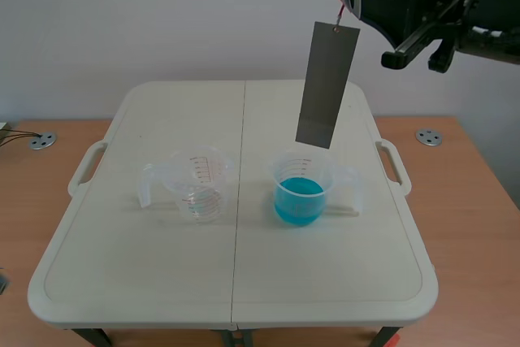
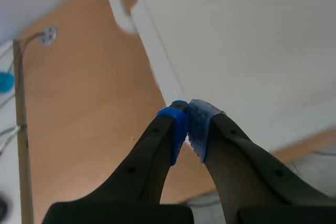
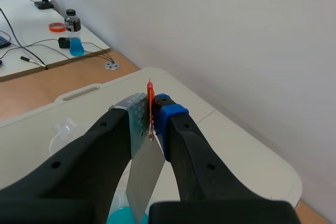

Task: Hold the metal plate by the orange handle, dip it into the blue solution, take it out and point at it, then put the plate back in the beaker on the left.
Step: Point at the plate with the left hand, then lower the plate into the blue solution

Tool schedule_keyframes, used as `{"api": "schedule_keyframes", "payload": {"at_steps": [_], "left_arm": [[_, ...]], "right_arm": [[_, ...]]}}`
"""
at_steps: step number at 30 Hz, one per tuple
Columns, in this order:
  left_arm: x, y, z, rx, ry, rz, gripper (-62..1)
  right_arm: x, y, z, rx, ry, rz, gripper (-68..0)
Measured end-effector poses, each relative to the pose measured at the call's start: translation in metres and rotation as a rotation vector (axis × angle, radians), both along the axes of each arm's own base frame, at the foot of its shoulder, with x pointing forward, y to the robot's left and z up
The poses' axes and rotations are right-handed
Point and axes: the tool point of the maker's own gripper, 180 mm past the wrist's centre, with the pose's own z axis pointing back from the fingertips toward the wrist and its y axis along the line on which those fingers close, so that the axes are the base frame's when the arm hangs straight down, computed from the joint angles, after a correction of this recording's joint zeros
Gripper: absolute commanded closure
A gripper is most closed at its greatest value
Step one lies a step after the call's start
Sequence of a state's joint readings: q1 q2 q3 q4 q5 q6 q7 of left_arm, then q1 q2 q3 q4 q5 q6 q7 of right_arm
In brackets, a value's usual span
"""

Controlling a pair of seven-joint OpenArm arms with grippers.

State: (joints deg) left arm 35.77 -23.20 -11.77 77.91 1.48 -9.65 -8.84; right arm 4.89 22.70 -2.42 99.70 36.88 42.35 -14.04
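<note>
A: Position of the metal plate (image 1: 327,87) to be logged.

B: It is hung in the air from the right gripper (image 3: 151,121), which is raised high over the table's (image 1: 146,282) far right. The orange handle (image 3: 150,100) is pinched between the two pads (image 3: 137,121). The fingers are closed on it, with only the tab's thickness between them.

A: Long axis?

B: Close to upright, noted as slightly tilted. The upper end is toward the robot's right and the lower end is swung toward the middle. The lower edge is seen just above the rim of the right beaker (image 1: 313,170) holding the blue solution (image 1: 299,201). No contact with the liquid is seen. In the right wrist view, blue is seen beneath the plate's lower end.

A: The relation that matters, then?

B: The solution lies below the gripper, roughly along the plate's own axis. A nearly straight descent is judged to be called for. The tilt is to be watched, so that the lower corner is not caught on the rim.

A: Left gripper (image 2: 188,124)?

B: Its fingers are pressed together and nothing is held. It is placed over the table's edge, where the wooden surface (image 2: 94,103) begins, well apart from both beakers.

A: Left beaker (image 1: 195,184)?

B: It stands on the table beside the blue one, not touching it. Some clear liquid can be seen in it. The right arm is judged the nearer to the work. The left beaker lies across from the plate, toward the robot's left.
</note>
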Motion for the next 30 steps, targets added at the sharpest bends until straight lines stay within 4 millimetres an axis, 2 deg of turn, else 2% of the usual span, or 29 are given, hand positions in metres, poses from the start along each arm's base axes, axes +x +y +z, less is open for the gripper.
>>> {"api": "schedule_keyframes", "payload": {"at_steps": [6,12,16,21,30], "left_arm": [[-0.078,-0.002,-0.031,-0.017,0.191,0.03,-1.6],[-0.13,-0.023,-0.046,-0.089,0.296,0.101,-1.6],[-0.153,-0.032,-0.051,-0.119,0.341,0.135,-1.6],[-0.176,-0.034,-0.053,-0.121,0.392,0.147,-1.6],[-0.188,-0.034,-0.057,-0.116,0.447,0.15,-1.6]], "right_arm": [[0.002,0.002,-0.02,0.007,0.061,0.008,-1.3],[0.005,-0.001,-0.026,0.01,0.075,-0.002,-1.3],[0.006,-0.002,-0.031,0.015,0.078,-0.007,-1.3],[0.011,-0.003,-0.052,-0.004,0.116,-0.027,-1.3],[0.01,0.01,-0.085,-0.006,0.17,-0.017,-1.3]]}}
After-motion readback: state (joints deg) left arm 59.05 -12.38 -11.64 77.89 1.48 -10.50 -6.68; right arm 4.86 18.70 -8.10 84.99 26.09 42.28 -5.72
